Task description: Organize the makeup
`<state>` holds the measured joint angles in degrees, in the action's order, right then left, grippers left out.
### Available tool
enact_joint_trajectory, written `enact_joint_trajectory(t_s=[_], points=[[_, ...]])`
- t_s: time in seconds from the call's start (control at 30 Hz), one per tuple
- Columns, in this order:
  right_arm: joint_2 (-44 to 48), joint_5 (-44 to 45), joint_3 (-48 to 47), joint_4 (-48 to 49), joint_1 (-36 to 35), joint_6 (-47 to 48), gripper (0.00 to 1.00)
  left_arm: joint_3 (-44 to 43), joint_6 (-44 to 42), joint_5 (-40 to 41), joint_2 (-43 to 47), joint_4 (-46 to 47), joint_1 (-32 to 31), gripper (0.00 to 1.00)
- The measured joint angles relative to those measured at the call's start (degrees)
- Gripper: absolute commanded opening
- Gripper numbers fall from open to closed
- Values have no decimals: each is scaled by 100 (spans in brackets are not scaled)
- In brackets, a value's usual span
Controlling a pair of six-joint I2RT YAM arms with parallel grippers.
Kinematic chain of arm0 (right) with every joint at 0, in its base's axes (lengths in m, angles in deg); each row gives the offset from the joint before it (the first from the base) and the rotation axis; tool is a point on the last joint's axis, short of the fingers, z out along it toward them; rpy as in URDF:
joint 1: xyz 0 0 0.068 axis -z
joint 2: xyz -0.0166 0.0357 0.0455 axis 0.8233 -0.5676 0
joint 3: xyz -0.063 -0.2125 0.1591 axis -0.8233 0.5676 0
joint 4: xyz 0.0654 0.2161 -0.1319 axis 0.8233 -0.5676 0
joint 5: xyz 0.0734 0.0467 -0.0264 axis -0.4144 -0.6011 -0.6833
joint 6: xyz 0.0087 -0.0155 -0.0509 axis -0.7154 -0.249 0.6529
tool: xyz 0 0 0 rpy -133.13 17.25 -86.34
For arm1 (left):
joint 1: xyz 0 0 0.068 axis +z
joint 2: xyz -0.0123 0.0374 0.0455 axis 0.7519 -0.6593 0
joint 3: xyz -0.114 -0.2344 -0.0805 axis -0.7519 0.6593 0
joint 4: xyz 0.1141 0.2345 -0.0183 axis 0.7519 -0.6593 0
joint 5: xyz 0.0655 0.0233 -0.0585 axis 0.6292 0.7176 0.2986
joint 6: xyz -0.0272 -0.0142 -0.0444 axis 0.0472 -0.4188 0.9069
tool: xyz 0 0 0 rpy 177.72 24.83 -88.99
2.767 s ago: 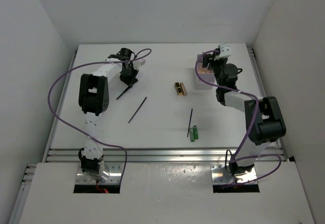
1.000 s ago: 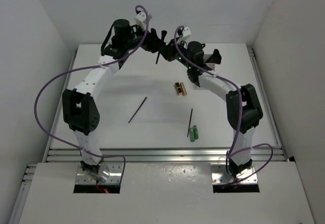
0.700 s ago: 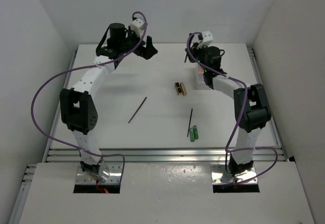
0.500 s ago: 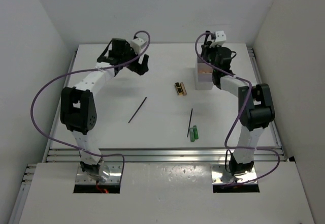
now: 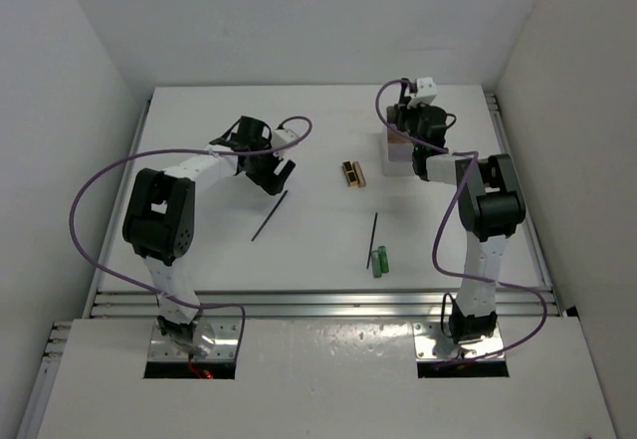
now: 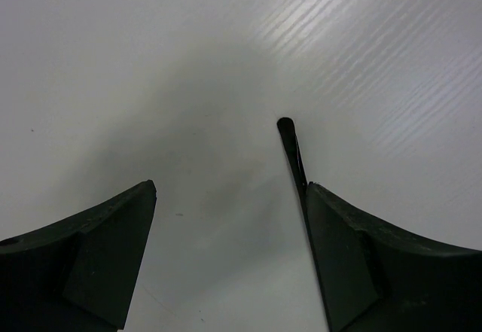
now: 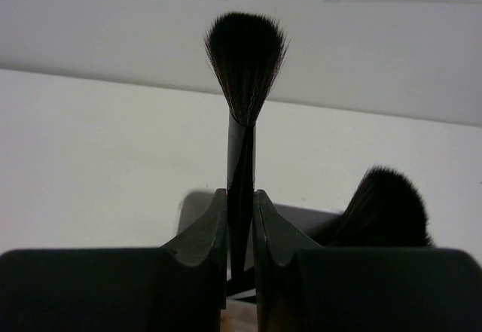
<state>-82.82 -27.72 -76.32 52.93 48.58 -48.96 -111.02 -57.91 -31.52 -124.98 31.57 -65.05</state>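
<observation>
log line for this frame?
left gripper open over thin stick | right gripper shut on brush, bristles up, at white box | case, green tubes, second stick on table

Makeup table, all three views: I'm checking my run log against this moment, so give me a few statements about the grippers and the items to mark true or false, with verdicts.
1. The right gripper is shut on a black flared-head brush. True.
2. The left gripper grips a thin black stick. False: its jaws stand open, and the stick lies on the table by one finger.
3. The black-and-gold case lies outside the white box. True.
4. The green tubes sit in the white box. False: they lie on the table, beside a second stick.
</observation>
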Motion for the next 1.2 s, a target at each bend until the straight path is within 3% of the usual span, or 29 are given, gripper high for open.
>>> enact_joint_trajectory(t_s=[0.07, 0.1, 0.3, 0.47, 0.63, 0.73, 0.9, 1.07, 1.2], points=[[2, -9, 111, 24, 0, 17, 29, 70, -66, 44, 0, 0, -26, 86], [11, -17, 186, 28, 0, 33, 39, 92, -87, 72, -2, -13, -44, 86], [293, -37, 479, -114, -17, 179, 66, 103, -107, 136, -37, -7, -57, 86], [1008, 52, 483, -584, -125, 446, 77, 24, -72, 146, -37, -85, -55, 86], [1993, 254, -26, -2546, -481, 866, 86, -393, 111, 232, -33, -251, 50, 86], [2592, 439, -308, -3893, -774, 940, 86, -520, 256, 424, 13, -341, 190, 86], [3165, 861, -505, -6286, -1331, 503, 74, -398, 514, 728, 278, -570, 501, 86], [2802, 1021, -503, -8251, -1759, -472, 59, -92, 820, 785, 575, -632, 706, 86], [2157, 857, -492, -8992, -1869, -1071, 53, 264, 918, 839, 824, -586, 739, 86]])
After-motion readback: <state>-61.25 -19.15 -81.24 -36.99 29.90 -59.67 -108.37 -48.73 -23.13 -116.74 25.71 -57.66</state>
